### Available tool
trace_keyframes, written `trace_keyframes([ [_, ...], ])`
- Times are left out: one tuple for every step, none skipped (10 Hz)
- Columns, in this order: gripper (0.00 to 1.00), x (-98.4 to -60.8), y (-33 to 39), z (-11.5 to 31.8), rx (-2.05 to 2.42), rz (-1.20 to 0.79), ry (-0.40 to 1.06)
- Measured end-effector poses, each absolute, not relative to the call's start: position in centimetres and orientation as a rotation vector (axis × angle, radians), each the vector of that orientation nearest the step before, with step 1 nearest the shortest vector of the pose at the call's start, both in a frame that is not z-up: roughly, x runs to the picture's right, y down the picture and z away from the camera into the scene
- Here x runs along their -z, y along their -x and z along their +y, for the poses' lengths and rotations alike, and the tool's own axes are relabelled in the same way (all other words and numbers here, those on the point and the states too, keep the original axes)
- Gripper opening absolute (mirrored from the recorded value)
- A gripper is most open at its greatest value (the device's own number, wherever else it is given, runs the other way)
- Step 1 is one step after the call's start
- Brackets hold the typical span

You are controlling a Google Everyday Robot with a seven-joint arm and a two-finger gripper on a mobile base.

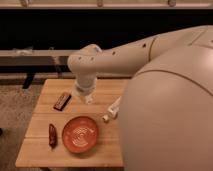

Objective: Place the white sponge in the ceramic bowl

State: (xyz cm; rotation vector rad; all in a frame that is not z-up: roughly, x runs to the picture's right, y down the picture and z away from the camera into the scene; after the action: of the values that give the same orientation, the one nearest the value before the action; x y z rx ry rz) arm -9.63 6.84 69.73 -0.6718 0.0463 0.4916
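The ceramic bowl (80,134) is a shallow orange-red dish with white spiral lines, sitting near the front of the wooden table (47,90). My arm reaches from the right across the table. The gripper (88,98) points down over the table's middle, behind the bowl and well above the tabletop. The white sponge does not show; my arm's large shell covers the right half of the table.
A white capped bottle (112,110) lies just right of the gripper, partly behind my arm. A brown bar (62,101) lies to the gripper's left. A dark red object (52,135) lies left of the bowl. Carpet and a dark low shelf surround the table.
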Motion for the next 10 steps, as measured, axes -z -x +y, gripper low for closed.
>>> trace_keyframes([
  [0.00,-68.1,9.8,9.6,-0.442,0.041,0.738],
  [0.02,-67.1,10.0,11.4,-0.396,0.039,0.787],
  [0.10,-66.1,10.4,13.4,-0.334,0.032,0.841],
  [0.19,-65.6,10.7,15.1,-0.279,0.029,0.890],
  [0.31,-65.8,10.8,16.6,-0.234,0.026,0.924],
  [0.41,-66.4,11.0,17.3,-0.210,0.029,0.927],
  [0.50,-67.3,11.8,17.7,-0.184,0.028,0.929],
  [0.60,-68.3,13.0,18.3,-0.152,0.031,0.930],
  [0.70,-69.4,14.1,19.0,-0.121,0.039,0.933],
  [0.77,-70.0,14.3,19.3,-0.109,0.051,0.935],
])
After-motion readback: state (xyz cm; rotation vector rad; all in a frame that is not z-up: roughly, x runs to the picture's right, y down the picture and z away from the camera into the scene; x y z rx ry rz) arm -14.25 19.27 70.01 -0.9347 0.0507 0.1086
